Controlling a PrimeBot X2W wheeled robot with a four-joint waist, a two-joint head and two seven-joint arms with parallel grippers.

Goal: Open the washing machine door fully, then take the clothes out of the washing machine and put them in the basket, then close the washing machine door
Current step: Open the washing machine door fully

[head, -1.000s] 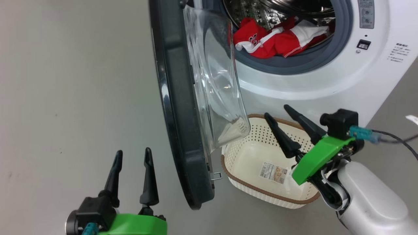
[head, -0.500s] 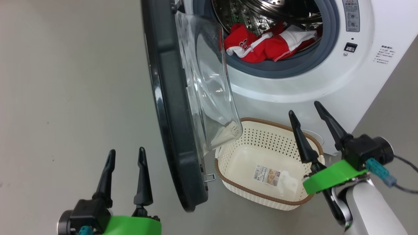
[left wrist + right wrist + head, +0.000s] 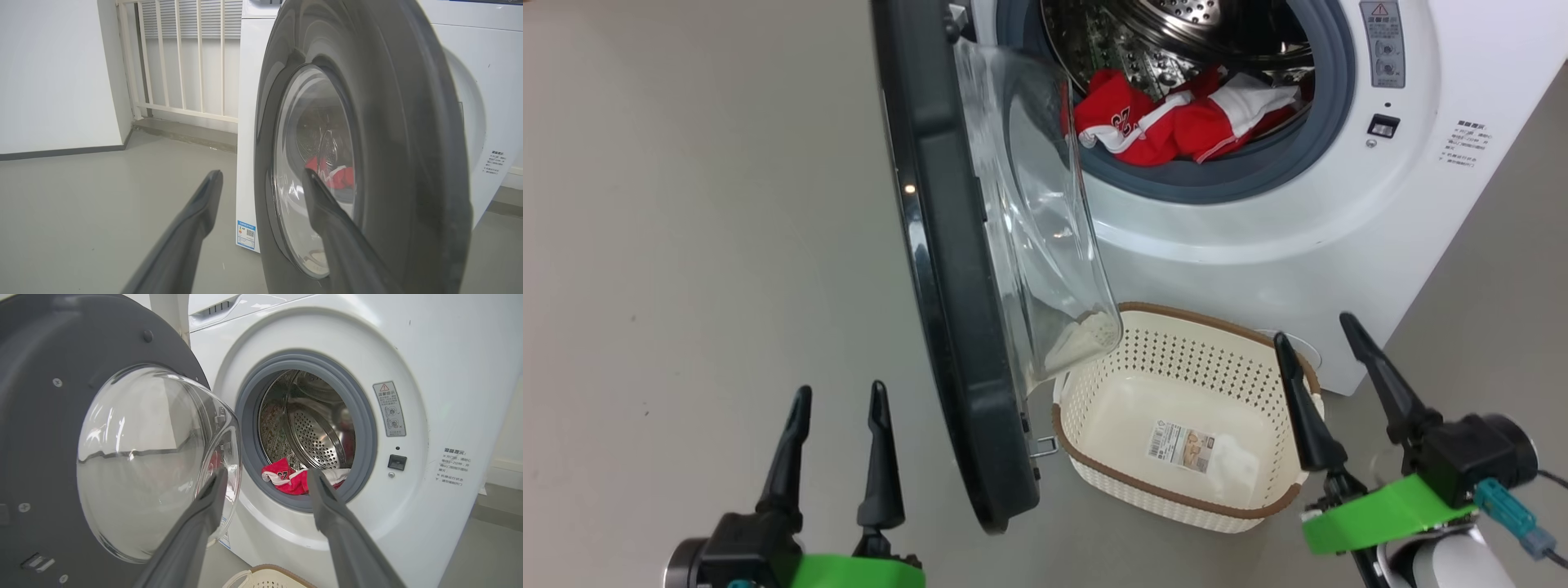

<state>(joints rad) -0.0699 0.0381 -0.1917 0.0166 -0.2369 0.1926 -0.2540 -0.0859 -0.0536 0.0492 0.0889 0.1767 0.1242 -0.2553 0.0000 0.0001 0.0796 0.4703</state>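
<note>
The washing machine door stands swung wide, edge-on to the head camera, while the red-and-white clothes lie heaped in the drum of the washing machine, at the grey seal's lip. The basket sits on the floor just below the opening. Both hands hold nothing, fingers spread apart: the left hand beside the door's outer face, the right hand at the basket's right end.

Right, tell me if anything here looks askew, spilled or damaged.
Nothing stands out. The washing machine door stands open and intact, the clothes lie bunched at the front of the drum, and the basket sits upright and empty on the floor.
</note>
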